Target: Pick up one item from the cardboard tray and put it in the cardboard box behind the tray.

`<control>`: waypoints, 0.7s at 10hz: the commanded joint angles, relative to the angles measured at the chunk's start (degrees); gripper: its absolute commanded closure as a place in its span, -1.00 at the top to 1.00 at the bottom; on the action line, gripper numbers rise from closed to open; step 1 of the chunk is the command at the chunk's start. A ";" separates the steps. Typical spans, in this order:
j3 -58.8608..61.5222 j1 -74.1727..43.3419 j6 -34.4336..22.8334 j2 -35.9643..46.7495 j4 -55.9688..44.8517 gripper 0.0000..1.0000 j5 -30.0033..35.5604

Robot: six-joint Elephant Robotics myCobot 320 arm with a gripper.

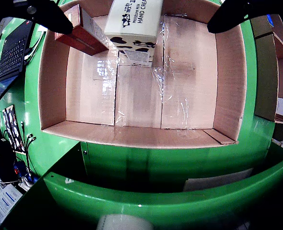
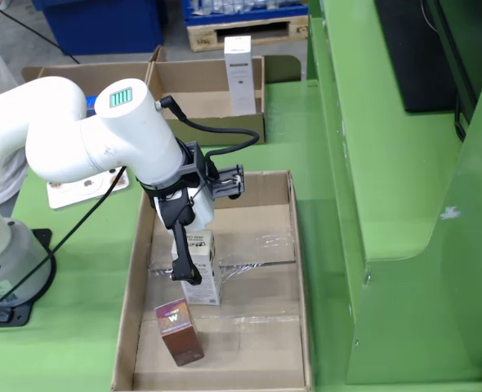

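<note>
In the view that rides on the gripper, a white hand-cream carton (image 1: 134, 24) with black cow patches stands in the cardboard tray (image 1: 132, 136) at the top centre. A red-brown box (image 1: 81, 33) is to its left. My gripper (image 1: 139, 28) is open, its black fingers (image 1: 41, 14) spread wide on either side of the white carton without touching it. In the side view, the gripper (image 2: 196, 273) hangs low over the white carton (image 2: 202, 273); the red-brown box (image 2: 178, 331) stands in front of it. Behind the tray (image 2: 298, 278) sits the open cardboard box (image 2: 204, 126).
A tall white carton (image 2: 238, 73) stands in the box behind the tray. A green cabinet (image 2: 388, 204) borders the tray's right side. A laptop (image 1: 12, 48) and cables (image 1: 7, 143) lie to the left in the gripper view. The arm's base (image 2: 4, 261) is left of the tray.
</note>
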 commanded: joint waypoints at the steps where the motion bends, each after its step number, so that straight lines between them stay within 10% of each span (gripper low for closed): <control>1: 1.26 -0.41 0.07 -0.63 1.88 1.00 0.52; 7: 6.85 -0.82 -0.43 -6.91 -0.38 1.00 0.68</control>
